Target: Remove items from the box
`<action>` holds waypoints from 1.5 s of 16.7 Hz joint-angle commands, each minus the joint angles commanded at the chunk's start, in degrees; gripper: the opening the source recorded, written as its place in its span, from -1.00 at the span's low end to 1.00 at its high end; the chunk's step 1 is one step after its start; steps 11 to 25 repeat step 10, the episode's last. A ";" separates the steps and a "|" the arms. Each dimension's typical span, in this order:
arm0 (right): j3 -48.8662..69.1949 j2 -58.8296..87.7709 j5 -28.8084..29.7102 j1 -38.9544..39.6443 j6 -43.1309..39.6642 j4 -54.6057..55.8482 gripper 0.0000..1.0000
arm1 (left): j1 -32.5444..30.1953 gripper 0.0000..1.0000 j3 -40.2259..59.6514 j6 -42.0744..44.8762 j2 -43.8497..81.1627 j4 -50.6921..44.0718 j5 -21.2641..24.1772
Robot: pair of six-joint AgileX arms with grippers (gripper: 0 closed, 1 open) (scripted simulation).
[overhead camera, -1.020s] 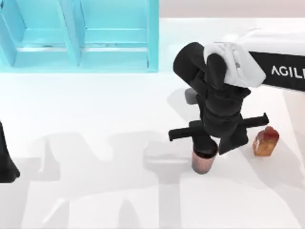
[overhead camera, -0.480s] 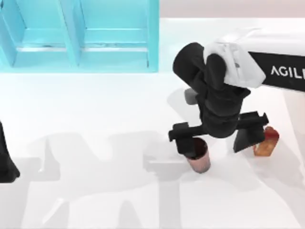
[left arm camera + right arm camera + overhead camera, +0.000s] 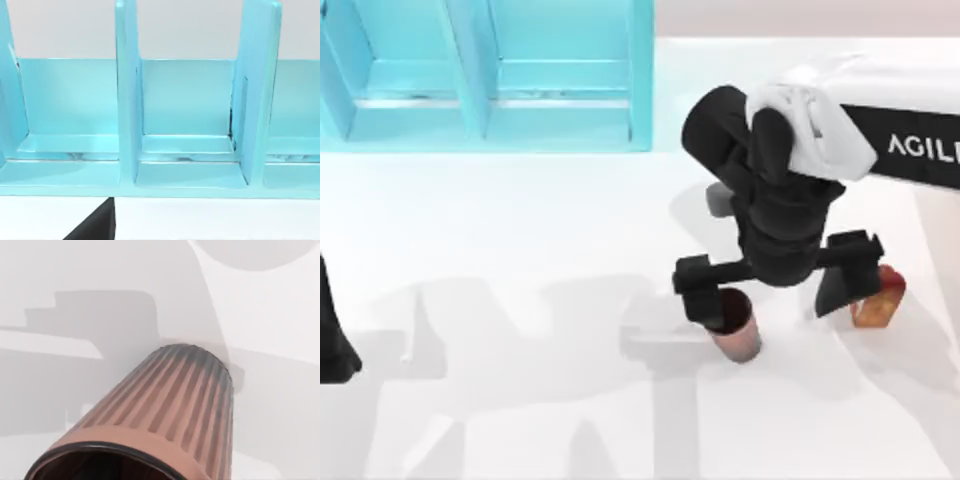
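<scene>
The pinkish-brown ribbed cup stands upright on the white table, right of centre, its dark inside showing. My right gripper hangs over it, open wide, with one finger by the cup's rim and the other next to the orange-brown carton with a red top. Nothing is held between the fingers. Seen from the right wrist, the cup is very close. The cyan box stands at the back left, and its compartments hold nothing in the left wrist view.
My left arm is parked at the table's left edge. The right arm's black and white links reach in from the right. White table surface lies between the box and the cup.
The right gripper's fingers have spread apart and let go of the cup, which now stands free on the table, slightly further left. The carton and left arm have not moved.
</scene>
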 joint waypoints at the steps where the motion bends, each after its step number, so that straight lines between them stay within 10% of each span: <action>1: 1.32 -0.11 0.01 0.05 0.02 -1.37 1.00 | 0.00 1.00 0.00 0.00 0.00 0.00 0.00; 9: 17.00 -2.95 0.01 -0.24 -0.19 -20.16 1.00 | 0.00 1.00 0.00 0.00 0.00 0.00 0.00; 25: 17.43 -3.28 -0.01 -0.31 -0.25 -20.61 1.00 | 0.00 1.00 0.00 0.00 0.00 0.00 0.00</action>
